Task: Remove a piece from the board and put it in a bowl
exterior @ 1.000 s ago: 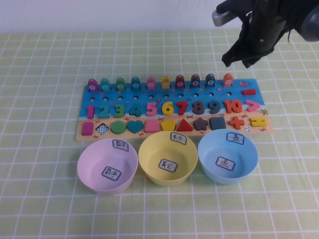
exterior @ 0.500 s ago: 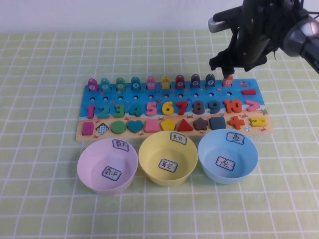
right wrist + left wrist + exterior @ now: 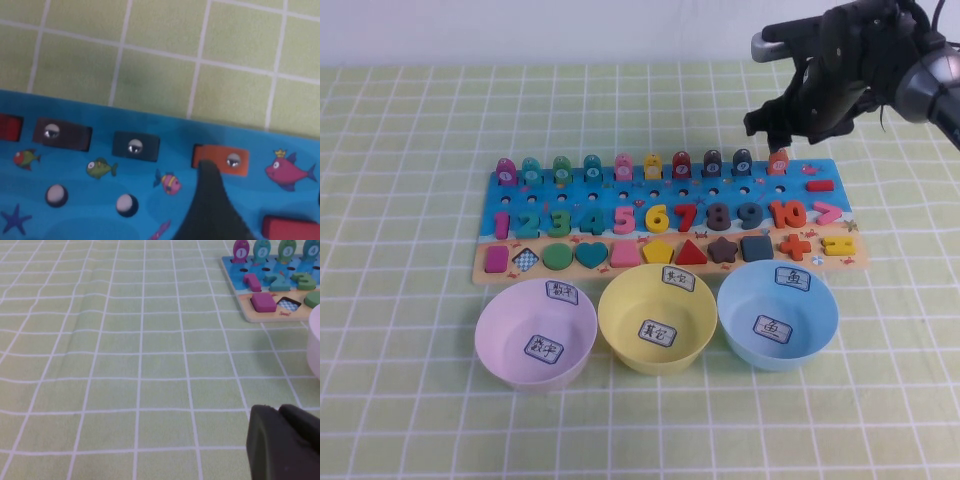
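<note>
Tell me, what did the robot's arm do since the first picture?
The right gripper came down from above the table's far side and opened its jaws over the orange fish piece, not yet gripping it. The board, three bowls and left gripper stayed put.

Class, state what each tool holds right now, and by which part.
Nothing is held. The right tool hangs open over the orange fish piece on the board; the left tool is parked.
</note>
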